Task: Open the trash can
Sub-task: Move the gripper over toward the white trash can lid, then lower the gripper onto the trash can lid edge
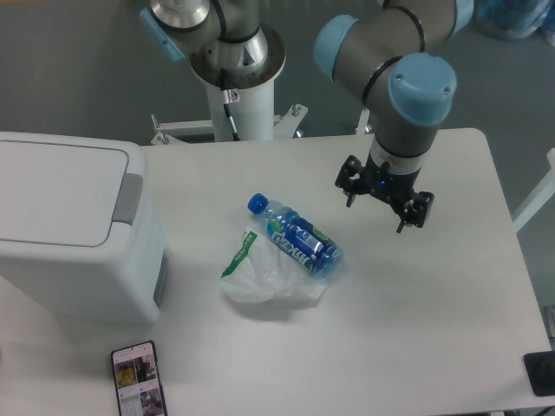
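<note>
Nearest the camera, a phone (139, 379) lies face up at the bench's (416, 347) front edge, at about seven o'clock in the view, and a dark object (541, 373) that I cannot make out sits at the far right edge, at about four o'clock. Neither seems to bear on my job.

Just behind the phone stands the trash can (74, 230), filling the nine o'clock side. Its flat lid (56, 192) is down, so the opening is not yet done. The grey push-button strip (127, 199) runs along the lid's right edge, the side that faces me, which I judge is the reason it is set this way: I can press it from above without reaching across the lid.

Near the middle lies a water bottle (297, 237) with a blue cap, on its side, resting partly on a crumpled clear plastic bag (269, 286). They look like rubbish waiting for the bin.

Farther back, at about two o'clock, my fingers (384, 196) hang over bare bench, pointing down, spread apart and gripping nothing. I take that wide, idle pose as a starting stance.

From my fingers, the trash can lies well apart, toward nine o'clock, with the bottle and bag between us and slightly nearer the camera. The button strip is the closest part of it to me. Beyond everything stands my white base column (236, 95).
</note>
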Robot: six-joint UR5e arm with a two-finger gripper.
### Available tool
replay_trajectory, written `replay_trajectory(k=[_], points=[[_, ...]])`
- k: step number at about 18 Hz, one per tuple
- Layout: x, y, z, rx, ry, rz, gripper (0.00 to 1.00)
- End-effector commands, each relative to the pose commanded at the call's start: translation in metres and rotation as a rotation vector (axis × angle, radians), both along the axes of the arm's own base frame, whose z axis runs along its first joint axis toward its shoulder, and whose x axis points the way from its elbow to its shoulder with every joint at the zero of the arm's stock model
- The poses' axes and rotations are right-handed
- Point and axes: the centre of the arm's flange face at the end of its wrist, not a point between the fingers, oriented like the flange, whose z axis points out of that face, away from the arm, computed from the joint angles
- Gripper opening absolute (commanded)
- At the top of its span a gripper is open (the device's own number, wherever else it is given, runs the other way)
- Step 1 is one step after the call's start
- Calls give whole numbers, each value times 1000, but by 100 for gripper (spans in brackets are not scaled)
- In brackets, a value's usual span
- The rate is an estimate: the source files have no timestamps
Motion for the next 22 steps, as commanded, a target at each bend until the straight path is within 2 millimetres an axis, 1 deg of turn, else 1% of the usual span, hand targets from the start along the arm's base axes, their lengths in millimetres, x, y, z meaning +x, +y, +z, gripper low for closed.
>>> replay_trajectory(k=[2,3,5,6,7,8,10,14,16,20,21,22], points=[[18,19,-2,14,-8,-28,100],[29,33,4,31,5,-38,100],[41,46,9,40,4,12,100],[57,63,20,59,8,-13,100],[69,75,26,78,-3,-34,100],[75,78,32,95,-22,-31,100],[87,84,61,154,-75,13,100],[110,105,102,210,-183,77,100],[122,113,115,218,-214,88,100],[150,127,122,263,-276,72,100],[153,126,128,274,-277,72,100],[157,127,129,275,-281,80,100]])
